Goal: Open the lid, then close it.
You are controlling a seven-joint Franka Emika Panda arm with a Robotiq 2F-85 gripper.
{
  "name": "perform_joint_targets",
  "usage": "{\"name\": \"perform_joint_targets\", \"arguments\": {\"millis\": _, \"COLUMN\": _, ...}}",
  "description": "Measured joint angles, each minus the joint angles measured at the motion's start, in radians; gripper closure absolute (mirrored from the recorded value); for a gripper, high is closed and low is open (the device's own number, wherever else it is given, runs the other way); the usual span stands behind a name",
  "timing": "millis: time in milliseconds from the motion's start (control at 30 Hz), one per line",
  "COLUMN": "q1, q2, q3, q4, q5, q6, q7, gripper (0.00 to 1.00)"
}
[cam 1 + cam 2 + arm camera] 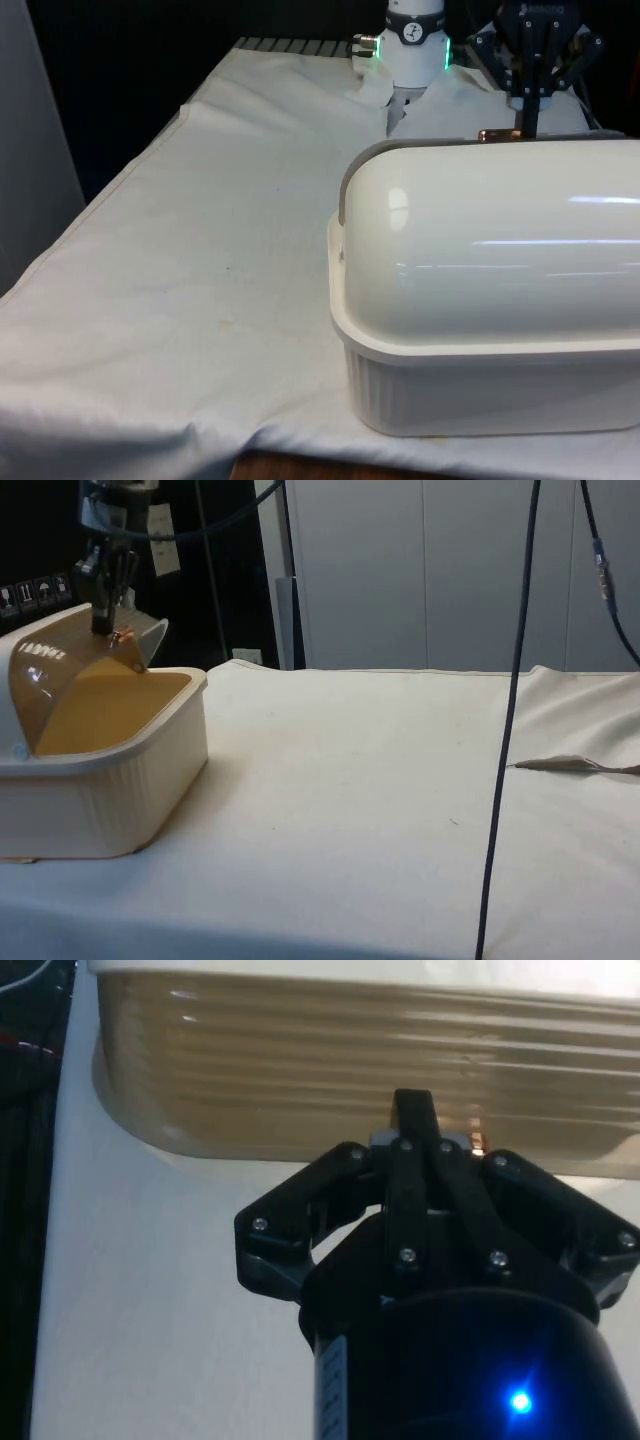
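A cream bread box [480,380] with a ribbed base stands on the white cloth at the front view's right, its rounded back towards that camera. In the side view the bread box [100,790] has its amber see-through roll lid [55,675] rolled up, with the opening below it showing. The lid's small copper handle [497,134] sits near the top of the box. My black gripper [103,623] comes down from above and is shut on that handle [126,637]. In the wrist view the fingers [414,1120] are pressed together against the ribbed amber lid [350,1070].
White cloth [200,270] covers the table, with open room to the front view's left of the box. In the side view a black cable [510,730] hangs down over the table, and a fold shows in the cloth beyond it.
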Motion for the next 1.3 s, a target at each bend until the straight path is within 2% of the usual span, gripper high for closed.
{"name": "perform_joint_targets", "arguments": {"millis": 300, "q1": 0.003, "q2": -0.038, "q3": 0.000, "q4": -0.086, "q5": -0.001, "q6": 0.013, "q7": 0.000, "gripper": 1.00}}
{"name": "perform_joint_targets", "arguments": {"millis": 600, "q1": 0.008, "q2": -0.043, "q3": 0.004, "q4": -0.143, "q5": -0.001, "q6": 0.016, "q7": 0.001, "gripper": 1.00}}
{"name": "perform_joint_targets", "arguments": {"millis": 1033, "q1": 0.008, "q2": -0.044, "q3": 0.015, "q4": -0.217, "q5": 0.000, "q6": 0.031, "q7": 0.005, "gripper": 1.00}}
{"name": "perform_joint_targets", "arguments": {"millis": 1300, "q1": 0.008, "q2": -0.069, "q3": 0.022, "q4": -0.281, "q5": 0.000, "q6": 0.040, "q7": 0.005, "gripper": 1.00}}
